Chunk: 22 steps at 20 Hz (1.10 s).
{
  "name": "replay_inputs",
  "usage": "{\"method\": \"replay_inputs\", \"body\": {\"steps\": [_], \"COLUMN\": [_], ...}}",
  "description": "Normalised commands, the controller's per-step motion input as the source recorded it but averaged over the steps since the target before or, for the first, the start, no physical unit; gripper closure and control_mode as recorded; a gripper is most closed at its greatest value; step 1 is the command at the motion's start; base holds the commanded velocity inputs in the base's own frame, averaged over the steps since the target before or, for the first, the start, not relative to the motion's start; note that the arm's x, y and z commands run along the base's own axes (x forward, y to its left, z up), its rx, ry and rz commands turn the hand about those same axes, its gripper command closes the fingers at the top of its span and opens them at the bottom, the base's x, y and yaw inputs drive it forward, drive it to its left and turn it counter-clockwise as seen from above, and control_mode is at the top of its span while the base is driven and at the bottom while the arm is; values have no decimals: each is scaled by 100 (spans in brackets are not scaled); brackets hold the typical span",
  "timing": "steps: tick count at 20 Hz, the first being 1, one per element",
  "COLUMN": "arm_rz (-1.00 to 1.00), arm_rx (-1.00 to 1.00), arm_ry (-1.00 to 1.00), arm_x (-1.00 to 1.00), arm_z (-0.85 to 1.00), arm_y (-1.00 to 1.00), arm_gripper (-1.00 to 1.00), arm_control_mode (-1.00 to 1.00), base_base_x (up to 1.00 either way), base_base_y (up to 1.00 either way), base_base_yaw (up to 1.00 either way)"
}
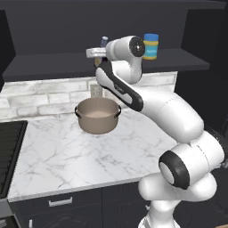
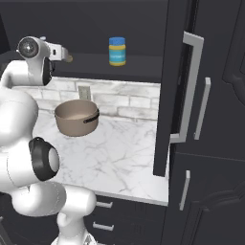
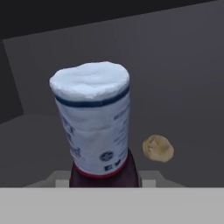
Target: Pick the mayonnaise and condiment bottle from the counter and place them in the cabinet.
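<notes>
From the left base view the gripper (image 1: pixel 99 54) is up at the cabinet (image 1: pixel 53 67) shelf with just a blue cap poking out behind it, so I can't tell how wide the pincer sits, while the mayonnaise (image 1: pixel 150 46) already stands on that shelf. Right base view, same story: the jar's up there, well above the counter (image 2: pixel 119 153). Hand view has the condiment bottle (image 3: pixel 97 122) right against the camera, apparently held low by its dark base; it looks light, rigid and slick, so I'd grip the body, not the neck.

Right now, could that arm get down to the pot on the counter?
Probably yes: the pot stands in the open on the counter below the arm, nothing around it. But the arm seems to hold a bottle up at the shelf.
</notes>
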Motion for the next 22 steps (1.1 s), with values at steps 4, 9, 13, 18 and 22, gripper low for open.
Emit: {"method": "replay_inputs", "body": {"steps": [4,9,13,18,22], "arm_rz": [0,0,0,0,0], "arm_rx": [0,0,0,0,0], "arm_ry": [1,3,3,2,1], "arm_x": [51,57,52,51,48], "arm_z": [-11,-38,-46,-47,-48], "arm_y": [2,1,4,10,13], "arm_gripper": [100,100,100,100,100], "arm_control_mode": [-100,-100,-100,-100,-100], "base_base_x": [0,0,0,0,0], "base_base_y": [0,0,0,0,0], "base_base_yaw": [0,0,0,0,0]}}
